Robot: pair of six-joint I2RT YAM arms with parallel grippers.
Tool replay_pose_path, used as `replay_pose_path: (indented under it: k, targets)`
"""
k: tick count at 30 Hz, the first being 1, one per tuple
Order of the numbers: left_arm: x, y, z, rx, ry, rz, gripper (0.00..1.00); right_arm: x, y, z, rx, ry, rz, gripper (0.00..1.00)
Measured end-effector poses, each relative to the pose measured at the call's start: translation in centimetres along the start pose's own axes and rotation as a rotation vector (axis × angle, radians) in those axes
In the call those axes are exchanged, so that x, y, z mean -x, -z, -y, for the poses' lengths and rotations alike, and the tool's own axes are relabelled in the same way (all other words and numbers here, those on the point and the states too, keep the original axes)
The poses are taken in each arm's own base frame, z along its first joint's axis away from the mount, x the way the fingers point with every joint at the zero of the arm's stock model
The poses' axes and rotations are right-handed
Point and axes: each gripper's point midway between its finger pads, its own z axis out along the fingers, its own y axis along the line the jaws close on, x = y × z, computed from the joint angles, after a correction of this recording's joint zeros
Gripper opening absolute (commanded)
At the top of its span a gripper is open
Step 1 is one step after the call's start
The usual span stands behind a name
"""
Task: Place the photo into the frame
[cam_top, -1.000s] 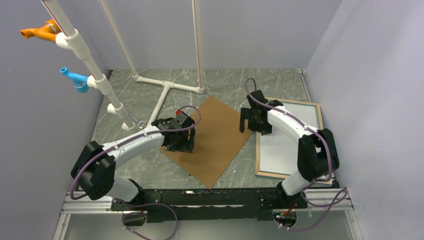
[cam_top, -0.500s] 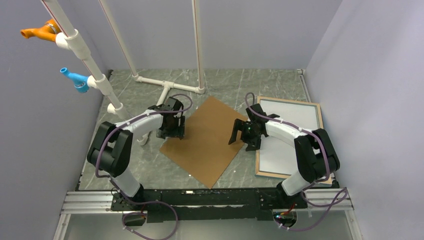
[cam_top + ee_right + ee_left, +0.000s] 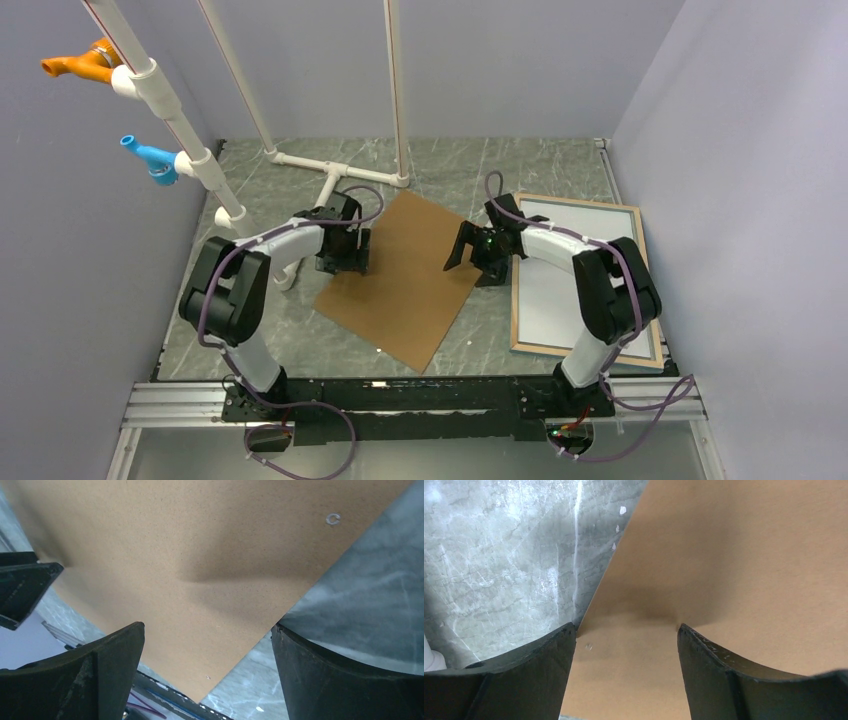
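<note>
Presently, the frame [image 3: 590, 204] is seen lying flat at the right of the top view, light-wood face up, on the grey marbled table [image 3: 480, 165]. Its opening is filled by a white sheet, taken to be the photo [image 3: 550, 305] lying back up; the printed side is hidden. A brown backing board [image 3: 400, 285] is laid skewed at the centre of that view, with its right corner near the frame's left rail. The left gripper [image 3: 345, 262] is positioned at the board's left edge. In the left wrist view its 2 fingers [image 3: 524, 680] are spread, 1 over the table and 1 over the board, with the edge running between them and nothing pinched. The right gripper [image 3: 468, 260] is positioned at the board's right corner. In the right wrist view its fingers [image 3: 340, 680] are spread wide, with a corner of the board lying between them and nothing gripped. Contact between fingers and board cannot be told. A small ring-shaped mark [image 3: 332, 518] is noted on the board at the upper right of that view. A white pipe stand [image 3: 335, 172] is seen at the upper centre of the table.
</note>
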Motion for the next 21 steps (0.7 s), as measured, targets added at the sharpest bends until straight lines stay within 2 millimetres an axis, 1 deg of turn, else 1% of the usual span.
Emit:
replay_pose_path:
  k: [4, 9, 11, 17, 21]
  targets:
    - [-0.3, 0.2, 0.4, -0.047, 0.007, 0.039, 0.75, 1.3, -0.6, -1.3, 0.029, 0.026, 0.012, 1.0]
    - [-1.5, 0.8, 1.4, -0.108, 0.006, 0.091, 0.74, 2.0, -0.7, -1.3, 0.026, 0.055, 0.031, 1.0]
    - [-2.3, 1.1, 1.9, -0.123, 0.006, 0.102, 0.74, 2.3, -0.6, -1.1, 0.015, 0.063, 0.046, 1.0]
    - [-6.3, 2.5, 3.5, -0.171, 0.028, 0.091, 0.74, 2.7, -0.3, -0.3, 0.0, 0.08, 0.089, 1.0]
    - [-7.6, 3.1, 3.8, -0.176, 0.079, 0.067, 0.76, 2.7, -0.3, -0.2, 0.004, 0.092, 0.106, 1.0]
